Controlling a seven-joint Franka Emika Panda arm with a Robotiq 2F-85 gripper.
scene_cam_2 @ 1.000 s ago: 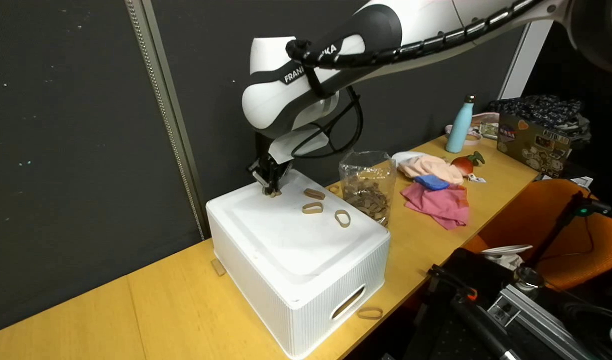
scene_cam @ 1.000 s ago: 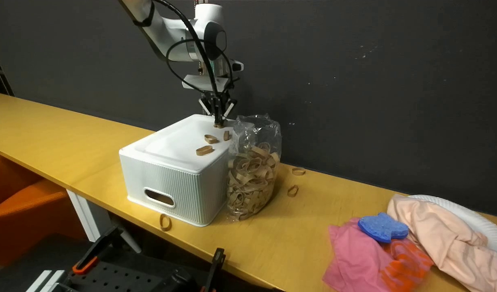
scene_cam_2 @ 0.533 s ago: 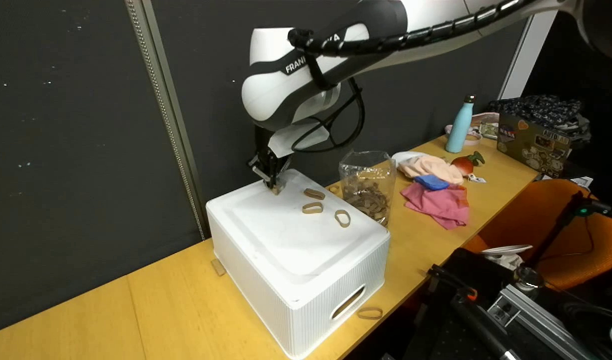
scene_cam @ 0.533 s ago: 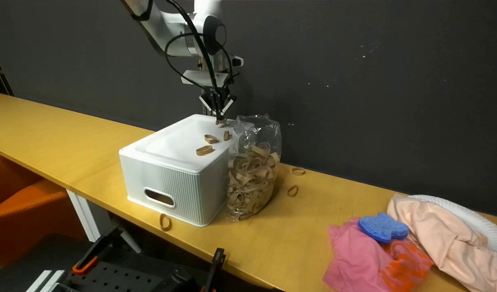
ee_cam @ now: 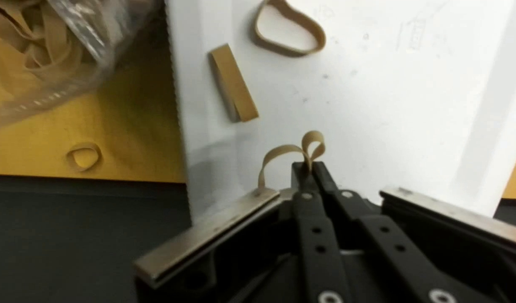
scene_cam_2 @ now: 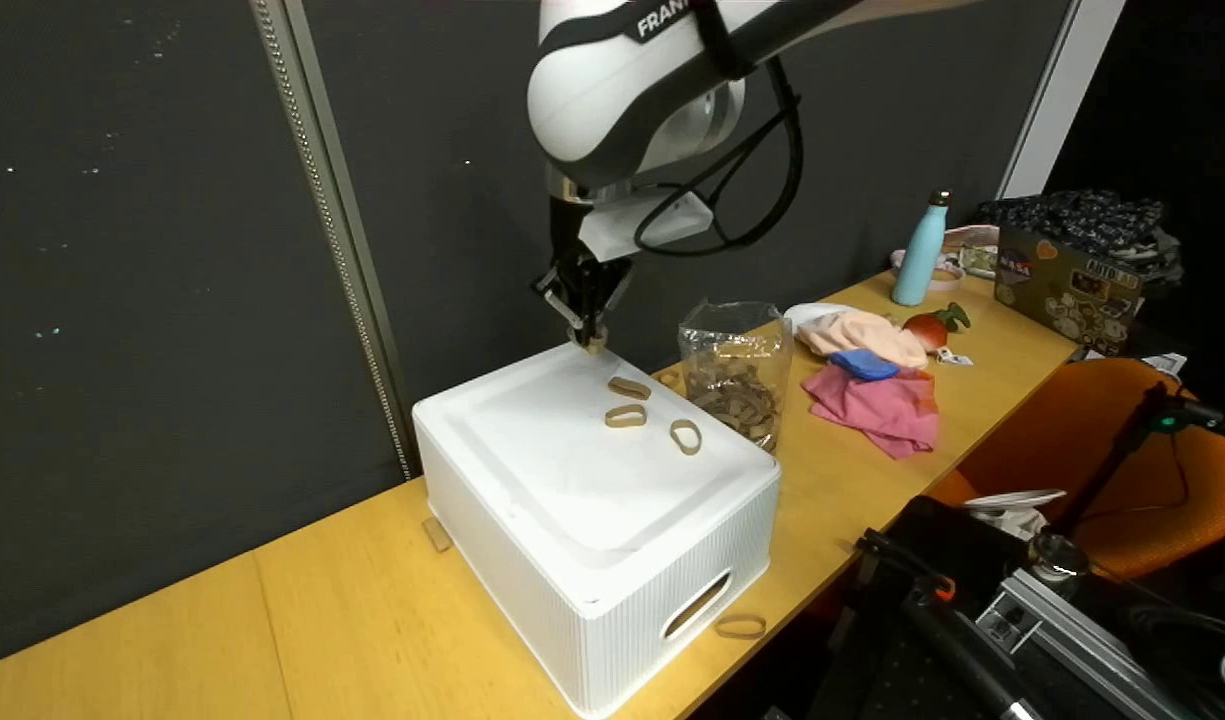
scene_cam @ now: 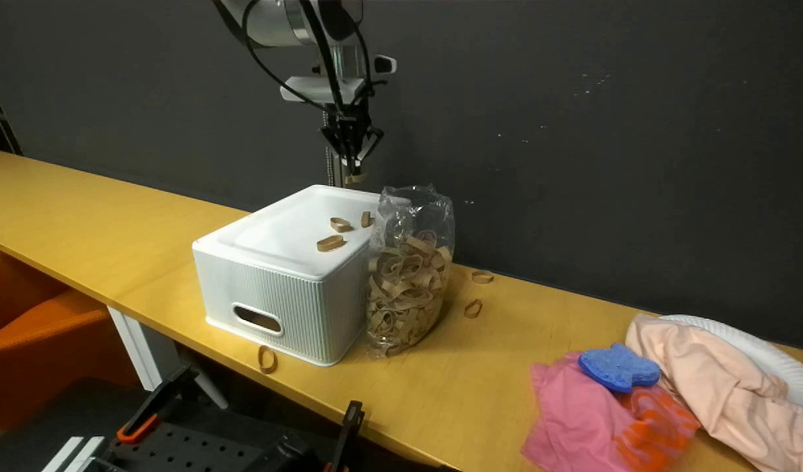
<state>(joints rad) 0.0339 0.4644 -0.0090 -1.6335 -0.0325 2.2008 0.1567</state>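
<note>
so, in the wrist view the claw (ee_cam: pixel 311 171) is pinching a tan rubber band (ee_cam: pixel 283 148) over a white box (ee_cam: pixel 388 109). in an exterior view the band looks to hang clear of the box's far end, near a clear bag of bands (scene_cam: pixel 409 292), but it's pretty tiny there. in an exterior view three loose bands (scene_cam_2: pixel 629 388) lie on the box.

One band (ee_cam: pixel 291 147): tan, flat, pinched into a small loop and a wider arc. I hold it above the box (ee_cam: pixel 388 118).
</note>
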